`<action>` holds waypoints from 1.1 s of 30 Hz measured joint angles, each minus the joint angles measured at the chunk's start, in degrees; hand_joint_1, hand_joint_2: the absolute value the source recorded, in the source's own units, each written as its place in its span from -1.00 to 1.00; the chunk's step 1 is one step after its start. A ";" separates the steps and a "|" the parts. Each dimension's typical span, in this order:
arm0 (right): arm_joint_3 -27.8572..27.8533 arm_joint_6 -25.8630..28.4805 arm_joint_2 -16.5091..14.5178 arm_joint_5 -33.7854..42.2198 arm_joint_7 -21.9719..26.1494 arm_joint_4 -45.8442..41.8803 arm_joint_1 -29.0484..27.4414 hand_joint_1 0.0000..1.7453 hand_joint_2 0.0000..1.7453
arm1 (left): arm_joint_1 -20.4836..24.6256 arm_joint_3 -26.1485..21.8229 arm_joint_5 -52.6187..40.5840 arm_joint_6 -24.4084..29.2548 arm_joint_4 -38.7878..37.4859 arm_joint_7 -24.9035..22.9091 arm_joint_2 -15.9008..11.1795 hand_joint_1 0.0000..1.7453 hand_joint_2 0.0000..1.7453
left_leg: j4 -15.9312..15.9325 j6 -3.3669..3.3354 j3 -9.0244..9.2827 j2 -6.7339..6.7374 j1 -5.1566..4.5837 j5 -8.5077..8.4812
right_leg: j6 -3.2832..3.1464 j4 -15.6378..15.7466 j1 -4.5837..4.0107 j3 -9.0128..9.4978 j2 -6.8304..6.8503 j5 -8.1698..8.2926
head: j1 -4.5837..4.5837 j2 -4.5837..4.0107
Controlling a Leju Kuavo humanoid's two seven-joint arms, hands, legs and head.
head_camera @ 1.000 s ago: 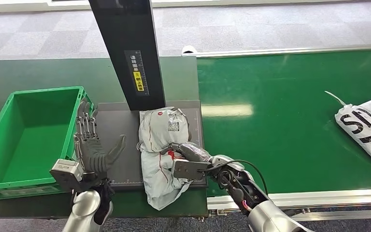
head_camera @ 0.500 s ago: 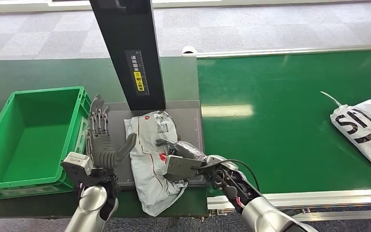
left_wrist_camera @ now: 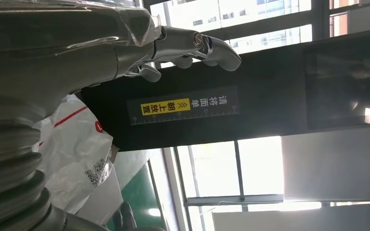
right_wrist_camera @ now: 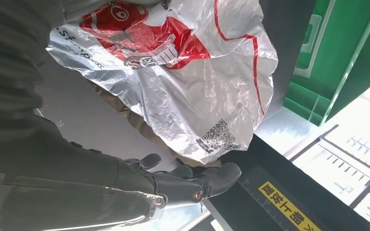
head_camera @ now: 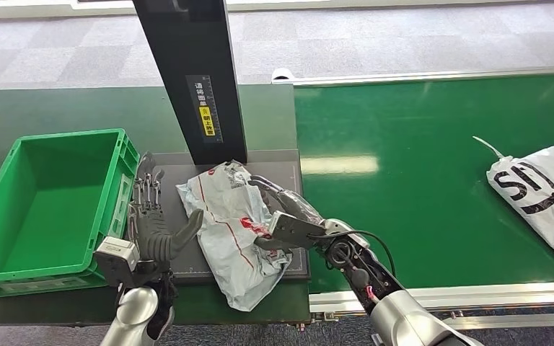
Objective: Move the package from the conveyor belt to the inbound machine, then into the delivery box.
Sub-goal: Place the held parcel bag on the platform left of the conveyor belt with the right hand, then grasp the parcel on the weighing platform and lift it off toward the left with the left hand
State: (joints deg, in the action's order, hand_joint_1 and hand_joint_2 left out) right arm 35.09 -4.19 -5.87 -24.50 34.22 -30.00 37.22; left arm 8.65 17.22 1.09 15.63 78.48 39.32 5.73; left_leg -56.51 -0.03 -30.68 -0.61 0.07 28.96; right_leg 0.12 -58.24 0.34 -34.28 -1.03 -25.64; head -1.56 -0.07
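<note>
Right hand [head_camera: 288, 216] opens and lets go of the package [head_camera: 232, 229] on the machine plate; next, the box [head_camera: 14, 267].

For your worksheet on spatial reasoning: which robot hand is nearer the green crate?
Left. The left robot hand stands open beside the green crate; the right robot hand is at the grey package's right side.

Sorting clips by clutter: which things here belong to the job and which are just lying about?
Job:
grey package, lying on the inbound machine's platform
green delivery box
conveyor belt
right hand, against the package
left hand, spread beside it

Lying about:
white bag on the belt
</note>
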 joint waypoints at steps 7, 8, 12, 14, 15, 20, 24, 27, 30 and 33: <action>-0.25 0.15 0.09 0.14 0.24 -0.48 -0.27 -1.00 1.00 | -0.21 -0.02 -0.02 0.02 0.16 0.01 0.00 -1.00 1.00 | 0.00 0.00 0.00 0.00 0.00 0.00 | 0.00 0.00 0.00 0.00 0.00 0.00 | 0.00 0.00; -0.40 0.30 0.10 0.45 0.57 -0.78 -0.41 -1.00 1.00 | -0.30 -0.05 -0.05 0.05 0.26 0.02 0.00 -1.00 1.00 | 0.00 0.00 0.00 0.00 0.00 0.00 | 0.00 0.00 0.00 0.00 0.00 0.00 | 0.00 0.00; -1.79 0.44 0.26 2.32 1.89 -3.97 -1.40 -1.00 1.00 | -1.16 -0.60 -0.75 0.16 1.17 0.04 0.00 -1.00 1.00 | 0.00 0.00 -0.01 0.00 0.00 0.00 | 0.00 0.00 0.00 -0.02 0.00 0.00 | 0.00 0.00; -2.39 0.07 0.45 3.04 2.20 -6.16 -2.15 -1.00 1.00 | -1.64 -0.79 -1.27 0.08 1.77 -0.23 0.00 -1.00 1.00 | 0.00 0.00 -0.01 0.00 0.00 0.00 | 0.00 0.00 0.00 -0.02 0.00 -0.01 | 0.01 0.00; -2.75 -0.20 0.52 3.49 2.47 -7.35 -2.74 -1.00 1.00 | -1.88 -0.83 -1.56 -0.06 2.04 -0.48 0.00 -1.00 1.00 | 0.00 0.00 -0.01 0.00 0.00 0.00 | 0.00 0.00 0.00 -0.01 0.00 -0.01 | 0.01 0.00; -5.43 -2.73 0.79 7.69 4.62 -13.82 -6.46 -1.00 1.00 | -2.43 -0.64 -8.38 -0.69 2.04 -5.48 -0.18 -1.00 1.00 | 0.00 0.00 0.00 0.00 0.00 0.00 | 0.00 0.01 0.00 -0.01 0.01 -0.01 | 0.01 0.00; -9.85 -4.04 1.26 12.06 4.52 -21.72 -10.13 -1.00 1.00 | -2.32 1.19 -26.08 -0.90 -0.43 -13.94 -0.81 -1.00 1.00 | 0.00 0.00 0.00 0.00 -0.01 0.01 | 0.01 0.02 0.01 -0.01 0.01 -0.01 | -0.01 0.00; -14.29 -3.30 1.60 12.05 3.38 -26.51 -12.58 -1.00 1.00 | -2.34 2.42 -32.84 -3.40 -2.22 -16.22 -0.97 -1.00 1.00 | 0.00 -0.01 0.00 0.00 -0.02 0.01 | 0.01 0.02 0.01 -0.02 0.00 -0.01 | 0.00 0.00; -18.59 -1.69 1.72 11.70 3.43 -30.66 -15.24 -1.00 1.00 | -2.20 2.61 -34.74 -4.64 -3.28 -16.80 -0.95 -1.00 1.00 | 0.00 -0.01 0.00 -0.01 -0.02 0.02 | 0.01 0.03 0.01 -0.03 0.01 -0.01 | -0.01 0.00; -22.47 4.18 1.62 8.87 3.55 -35.52 -17.67 -1.00 1.00 | -1.49 2.60 -37.32 -5.43 -4.26 -18.68 -0.86 -1.00 1.00 | 0.00 -0.01 -0.01 -0.02 -0.02 0.02 | 0.01 0.03 0.01 -0.03 0.01 -0.01 | -0.01 0.00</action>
State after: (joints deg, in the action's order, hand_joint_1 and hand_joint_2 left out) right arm 12.62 -0.01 -4.25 -15.63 37.77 -65.53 19.55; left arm 7.16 19.82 -36.23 10.20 74.23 20.64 4.87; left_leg -56.51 -0.04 -30.69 -0.63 0.06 28.98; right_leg 0.12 -58.21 0.35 -34.31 -1.02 -25.65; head -1.56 -0.07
